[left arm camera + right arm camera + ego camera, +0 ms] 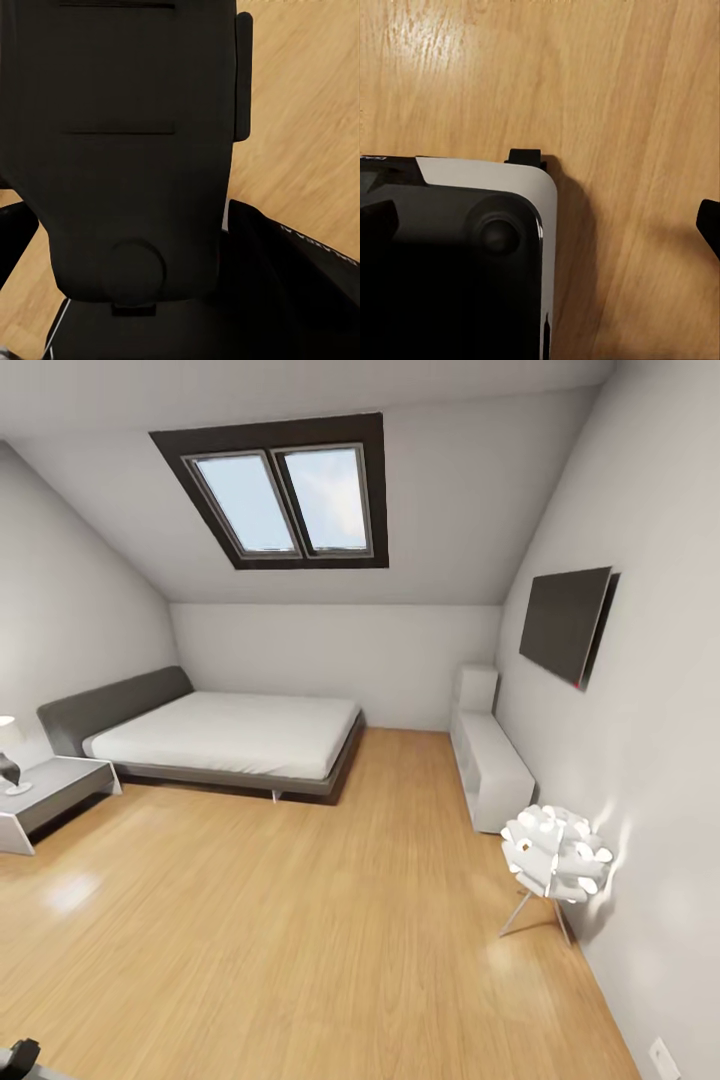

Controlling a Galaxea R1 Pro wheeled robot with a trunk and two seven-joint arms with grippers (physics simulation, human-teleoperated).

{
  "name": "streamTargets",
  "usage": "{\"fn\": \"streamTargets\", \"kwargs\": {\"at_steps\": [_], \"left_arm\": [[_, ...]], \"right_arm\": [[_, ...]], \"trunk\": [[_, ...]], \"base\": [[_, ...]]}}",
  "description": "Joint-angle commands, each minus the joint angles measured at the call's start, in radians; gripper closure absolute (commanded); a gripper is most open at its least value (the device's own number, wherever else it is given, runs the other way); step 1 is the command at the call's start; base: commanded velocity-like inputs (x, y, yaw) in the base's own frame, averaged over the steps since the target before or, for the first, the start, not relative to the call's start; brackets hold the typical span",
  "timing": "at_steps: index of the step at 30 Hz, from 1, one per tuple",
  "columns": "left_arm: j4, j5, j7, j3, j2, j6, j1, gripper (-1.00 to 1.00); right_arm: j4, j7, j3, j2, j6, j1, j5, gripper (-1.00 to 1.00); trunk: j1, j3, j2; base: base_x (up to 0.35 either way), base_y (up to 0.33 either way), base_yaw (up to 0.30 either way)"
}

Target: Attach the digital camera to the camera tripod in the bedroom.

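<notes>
Bed [225,735]: on the floor [300,940], against the far wall, under the skylight [283,495].
Nightstand [50,788]: left of the bed.
Low cabinet [490,765]: along the right wall, below the screen [565,622].
Lamp [555,855]: nearer than the cabinet, beside the right wall.

- We see bright, even daylight from the skylight [285,495].
- Soft glare patches sit on the floor [300,920].
- Room edges bow, wide-angle.

Light wood plank floor [300,920], pale grey walls [340,660], grey bed [230,735] with dark grey headboard [110,705], white cabinet [490,765], black screen [565,622].
</notes>
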Motion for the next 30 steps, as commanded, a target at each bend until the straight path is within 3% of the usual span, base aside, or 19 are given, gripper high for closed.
{"fn": "streamTargets", "kwargs": {"at_steps": [1,30], "left_arm": [[0.000,0.006,0.003,0.000,0.000,-0.002,-0.001,1.00],[0.000,0.006,0.001,-0.001,0.000,0.000,-0.001,1.00]], "right_arm": [[0.003,0.002,-0.008,-0.001,-0.006,-0.001,0.007,-1.00],[0.003,0.003,-0.008,0.001,-0.012,-0.002,0.010,-1.00]], "trunk": [[-0.004,0.002,0.006],[-0.115,0.093,0.209]], "base": [[0.000,0.000,0.000],[0.000,0.000,0.000]]}}
